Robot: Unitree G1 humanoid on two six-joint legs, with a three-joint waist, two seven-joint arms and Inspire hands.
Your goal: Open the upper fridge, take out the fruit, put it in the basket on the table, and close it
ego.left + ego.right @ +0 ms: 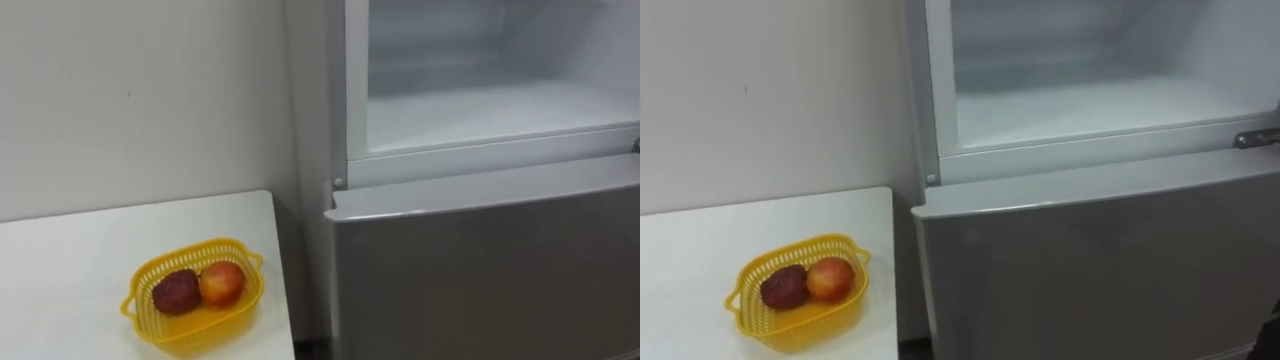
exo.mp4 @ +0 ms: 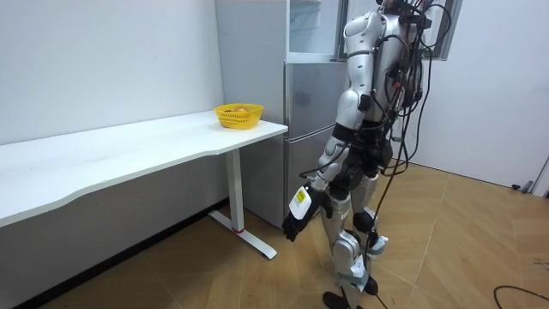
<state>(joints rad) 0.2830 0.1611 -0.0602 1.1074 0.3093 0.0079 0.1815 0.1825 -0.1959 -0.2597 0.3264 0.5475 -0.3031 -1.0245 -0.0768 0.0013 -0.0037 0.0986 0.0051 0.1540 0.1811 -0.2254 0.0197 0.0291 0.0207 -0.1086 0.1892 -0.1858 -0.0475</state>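
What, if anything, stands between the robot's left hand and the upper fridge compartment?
Nothing visible: the upper compartment stands open, with no door across it. The left hand hangs low at the robot's side, well below it.

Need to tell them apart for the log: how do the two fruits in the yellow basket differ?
The dark fruit is deep maroon; the red fruit is brighter, orange-red. The dark fruit lies left, the red fruit right. Both are roundish, similar in size, and touch inside the yellow basket.

The top edge cuts off the fridge's upper compartment (image 1: 500,110), the left edge the table (image 1: 60,260). From the room view I can't tell what's in the basket (image 2: 238,120).
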